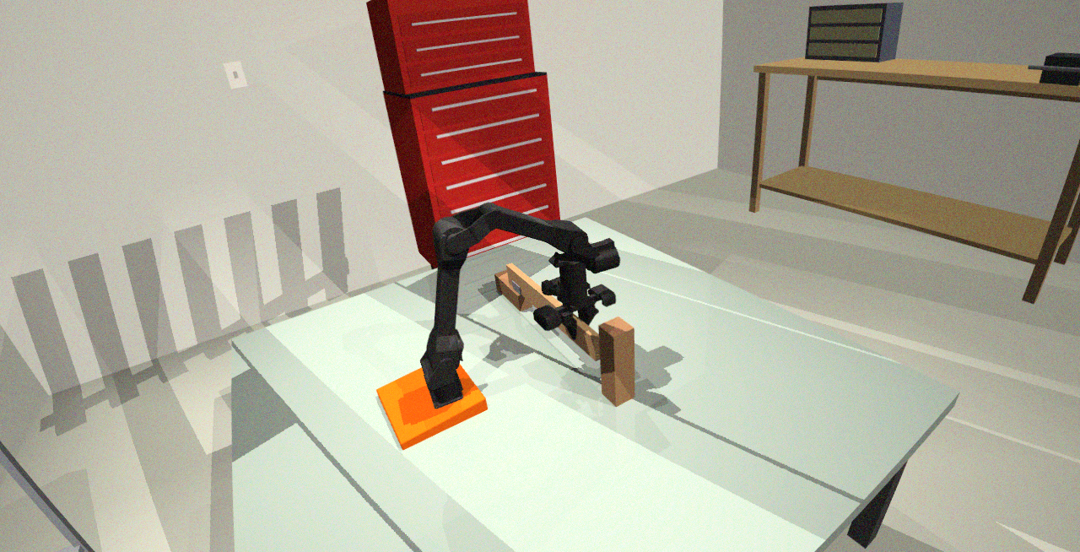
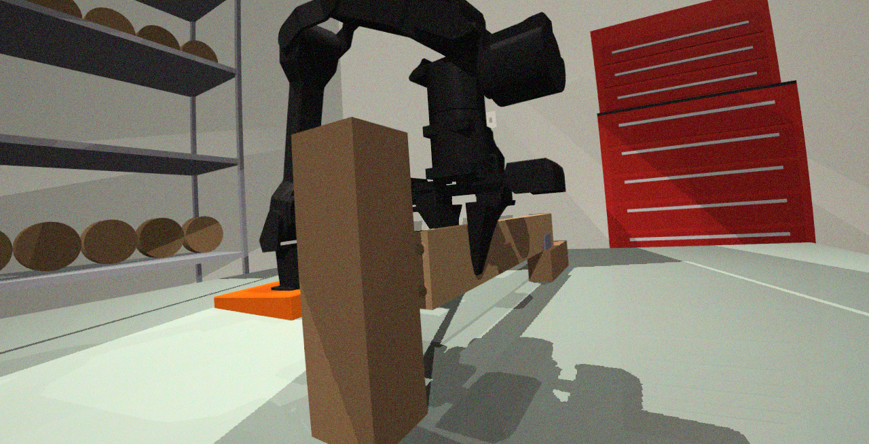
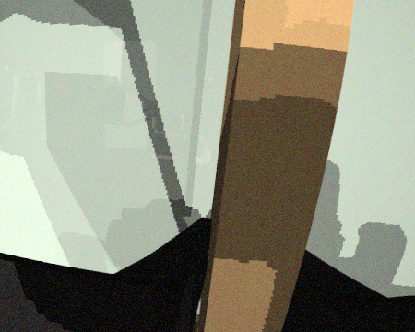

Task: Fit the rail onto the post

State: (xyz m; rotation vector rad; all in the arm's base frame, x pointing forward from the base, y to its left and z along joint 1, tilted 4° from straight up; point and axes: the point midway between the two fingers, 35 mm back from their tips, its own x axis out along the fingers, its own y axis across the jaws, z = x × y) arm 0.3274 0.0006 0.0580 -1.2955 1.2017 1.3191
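The rail is raised off the table at its near end and looks roughly level. My gripper is shut on it from above, near that end, with one finger on each side. The post stands upright just beyond the near end. In the exterior view the upper peg and lower peg show between post and rail end, so they are not fully inside. The holes are hidden. The far end is at the bracket on the footboard block; its seating is unclear.
The arm's orange base stands on the table, to one side of the rail. A red tool cabinet stands behind the table. A shelf rack and a workbench stand farther off.
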